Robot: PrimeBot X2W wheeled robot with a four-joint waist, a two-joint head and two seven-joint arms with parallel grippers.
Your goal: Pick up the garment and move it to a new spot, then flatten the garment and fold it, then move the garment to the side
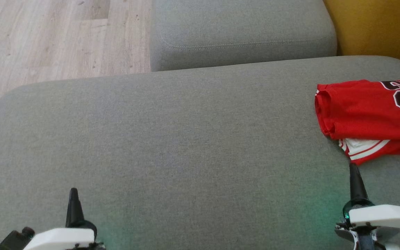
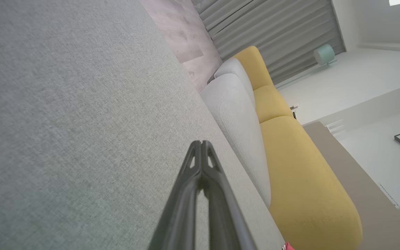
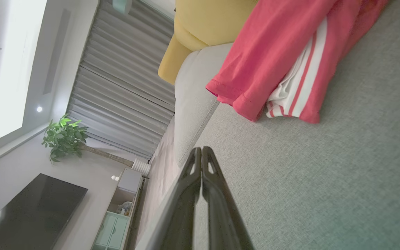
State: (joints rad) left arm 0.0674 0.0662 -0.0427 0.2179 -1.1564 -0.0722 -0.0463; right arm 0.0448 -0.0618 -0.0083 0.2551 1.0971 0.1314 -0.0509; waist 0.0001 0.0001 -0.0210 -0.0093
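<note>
The garment [image 1: 366, 114] is a red jersey with white trim and a dark number, lying folded at the right edge of the grey sofa seat [image 1: 172, 146]. In the right wrist view the garment [image 3: 276, 59] lies ahead and to the right of my fingers. My right gripper [image 1: 353, 167] is shut and empty, its tip just short of the garment's near white-striped hem. My left gripper [image 1: 73, 191] sits at the lower left, shut and empty over bare cushion. Both wrist views show the fingers pressed together: left gripper [image 2: 201, 143], right gripper [image 3: 200, 149].
A second grey cushion [image 1: 241, 31] lies beyond the seat, with a yellow cushion [image 1: 377, 24] at the back right. Wooden floor [image 1: 54, 38] lies past the seat's far left edge. A wide stretch of bare seat lies between the grippers.
</note>
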